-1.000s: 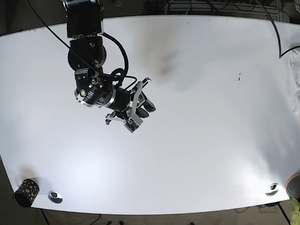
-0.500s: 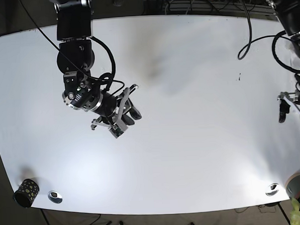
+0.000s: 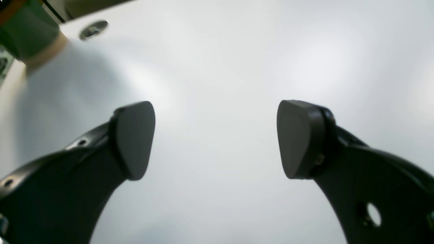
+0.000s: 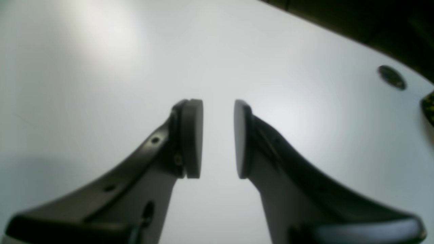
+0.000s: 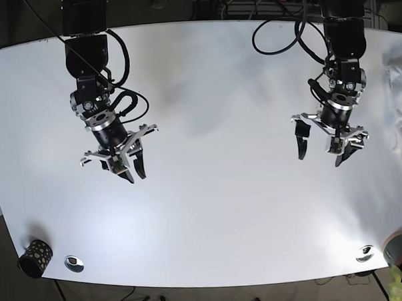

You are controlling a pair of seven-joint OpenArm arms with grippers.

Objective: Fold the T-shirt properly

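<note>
White table; T-shirt bunched at its edge, beside left gripper, spread wide, empty. Right gripper narrowly parted, empty.

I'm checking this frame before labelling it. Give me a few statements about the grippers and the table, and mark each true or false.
1. The left gripper has its jaws spread wide. True.
2. The right gripper is clamped on a T-shirt. False: the right wrist view shows only bare table in the narrow gap between its pads.
3. A T-shirt lies spread out in the middle of the table. False: the middle is bare white surface; only some white cloth shows at the side edge, beside the left arm.
4. A dark spotted cup stands at the table's near corner on the right arm's side. True.
</note>
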